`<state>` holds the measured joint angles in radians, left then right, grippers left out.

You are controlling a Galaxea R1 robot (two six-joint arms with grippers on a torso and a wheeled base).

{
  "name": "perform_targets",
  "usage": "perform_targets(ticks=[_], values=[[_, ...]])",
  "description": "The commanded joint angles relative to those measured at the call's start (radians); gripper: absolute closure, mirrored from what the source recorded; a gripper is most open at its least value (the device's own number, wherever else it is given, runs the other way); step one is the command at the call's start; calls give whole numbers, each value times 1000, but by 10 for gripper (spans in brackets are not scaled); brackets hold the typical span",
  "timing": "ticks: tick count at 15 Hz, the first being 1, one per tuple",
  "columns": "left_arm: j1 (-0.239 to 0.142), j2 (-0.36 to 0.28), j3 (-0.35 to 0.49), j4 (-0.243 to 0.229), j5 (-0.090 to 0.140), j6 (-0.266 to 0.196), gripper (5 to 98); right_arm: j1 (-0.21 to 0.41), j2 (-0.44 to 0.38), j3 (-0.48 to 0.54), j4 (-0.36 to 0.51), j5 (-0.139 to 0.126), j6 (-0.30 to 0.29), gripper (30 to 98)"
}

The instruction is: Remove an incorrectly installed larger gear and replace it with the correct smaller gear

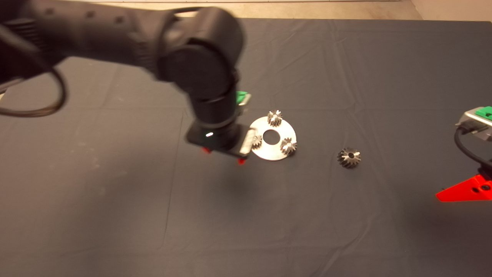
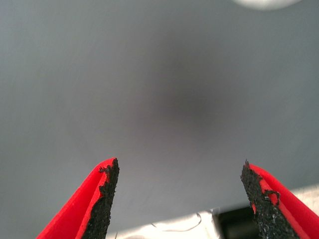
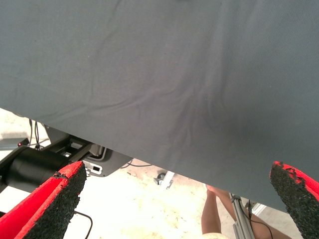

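Note:
The larger gear [image 1: 349, 157], dark with slanted teeth, lies alone on the mat, right of a round silver plate [image 1: 269, 154]. Three small bright gears stand on that plate: a far one [image 1: 275, 118], a right one [image 1: 288, 146] and a left one [image 1: 257, 141], half hidden by my left wrist. I cannot tell which of them is the smaller gear. My left gripper [image 1: 224, 156] hangs just left of the plate, open and empty [image 2: 179, 167] over bare mat. My right gripper [image 1: 461, 191] waits at the right edge, open [image 3: 177, 167].
The dark mat [image 1: 115, 200] has creases across it. The plate's rim [image 2: 264, 2] just shows in the left wrist view. In the right wrist view the mat's edge, the floor, robot base parts [image 3: 35, 167] and a person's leg [image 3: 212, 214] show.

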<state>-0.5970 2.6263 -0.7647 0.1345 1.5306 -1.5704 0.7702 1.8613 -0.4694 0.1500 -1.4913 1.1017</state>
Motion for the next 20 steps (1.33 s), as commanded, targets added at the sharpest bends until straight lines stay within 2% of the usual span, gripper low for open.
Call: perform_targets(ticks=[1, 2, 3, 6, 10, 12, 13, 15, 16, 19, 20], values=[[-40, -346, 360, -16, 65, -177, 398, 12, 8, 8, 34, 6, 41, 308], [-68, -399, 388, -16, 60, -181, 361, 7, 9, 13, 34, 16, 44, 308], [-78, -415, 388, -16, 56, -180, 355, -5, 15, 19, 36, 27, 49, 308], [-84, -407, 386, -16, 54, -180, 314, -6, 39, 20, 36, 37, 59, 308], [-84, -408, 391, -16, 52, -175, 253, -10, 37, 45, 39, 87, 118, 308], [-84, -404, 391, -16, 52, -171, 235, -12, 41, 45, 42, 96, 121, 308], [-84, -410, 391, -16, 51, -171, 211, -12, 46, 46, 42, 112, 121, 308], [-84, -412, 391, -16, 36, -171, 203, -14, 42, 46, 43, 117, 119, 308], [-84, -414, 391, -16, 34, -171, 163, -14, 43, 48, 43, 118, 121, 308], [-84, -415, 393, -16, 31, -171, 145, -14, 46, 48, 43, 118, 121, 308], [-84, -418, 392, -16, 31, -171, 112, -14, 42, 47, 43, 118, 121, 308]])
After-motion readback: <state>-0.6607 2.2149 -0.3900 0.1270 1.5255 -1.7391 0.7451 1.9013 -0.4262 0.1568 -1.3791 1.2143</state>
